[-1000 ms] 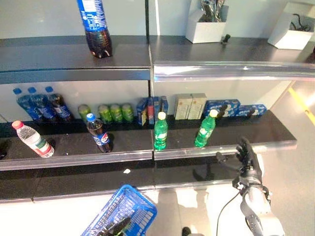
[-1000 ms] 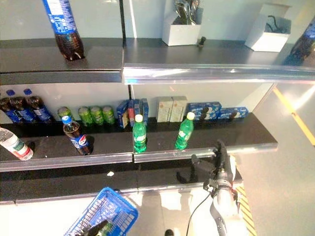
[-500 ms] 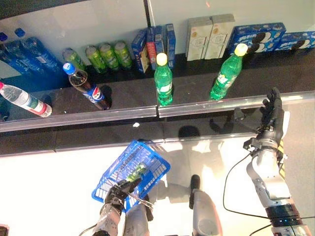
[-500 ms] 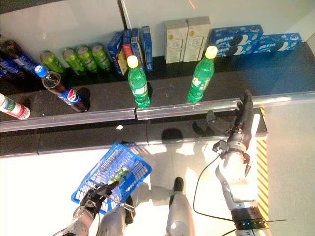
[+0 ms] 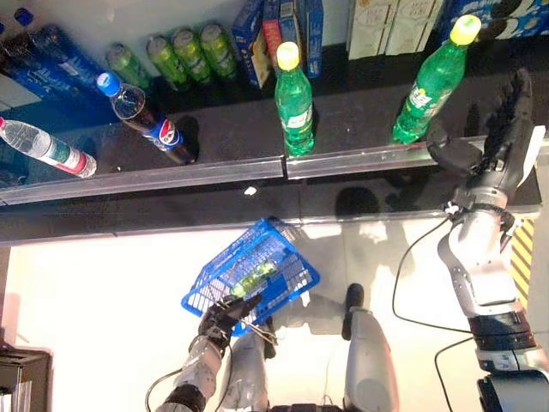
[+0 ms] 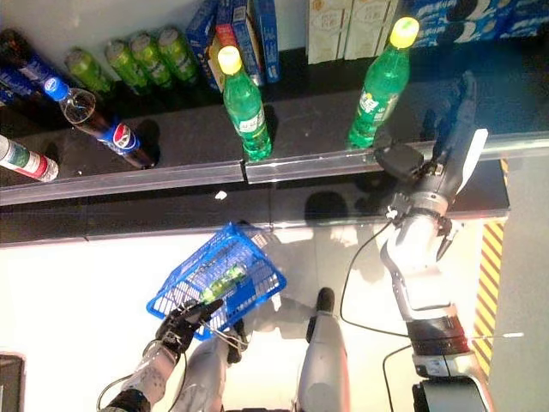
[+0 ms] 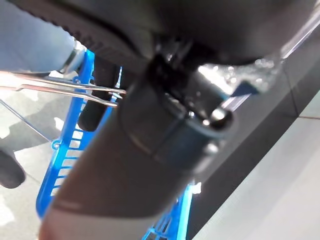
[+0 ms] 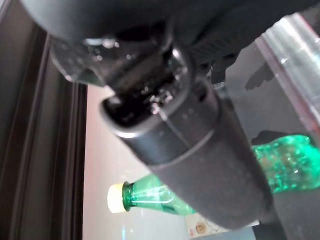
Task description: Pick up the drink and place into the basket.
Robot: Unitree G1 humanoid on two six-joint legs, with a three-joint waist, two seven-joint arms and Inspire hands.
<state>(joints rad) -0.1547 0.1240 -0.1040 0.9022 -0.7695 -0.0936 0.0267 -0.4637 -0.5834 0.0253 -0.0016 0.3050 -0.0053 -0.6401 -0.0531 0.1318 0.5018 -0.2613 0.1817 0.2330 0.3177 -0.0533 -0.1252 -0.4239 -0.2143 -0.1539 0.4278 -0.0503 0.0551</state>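
Two green drink bottles with yellow caps stand upright near the front edge of the dark shelf, one in the middle [image 5: 294, 107] and one to the right [image 5: 429, 81]. My right hand [image 5: 502, 129] is open, fingers straight, just right of the right-hand bottle, with the thumb reaching toward its base. The right wrist view shows that bottle [image 8: 150, 197] past the hand. Low down, my left hand [image 5: 221, 316] is shut on the wire handle [image 7: 60, 87] of a blue basket [image 5: 292, 249]. Green drink cans lie inside it.
Further left on the shelf stand a cola bottle [image 5: 141, 120] and a tilted water bottle [image 5: 47, 150]. Green cans [image 5: 176, 56] and boxes [image 5: 283, 30] line the back. A yellow-black striped marking [image 5: 521, 262] runs on the floor at the right.
The camera has tilted down and the whole picture has shifted. My right hand has moved to the shelf's edge, closer to the right green bottle. The left hand still holds the basket.
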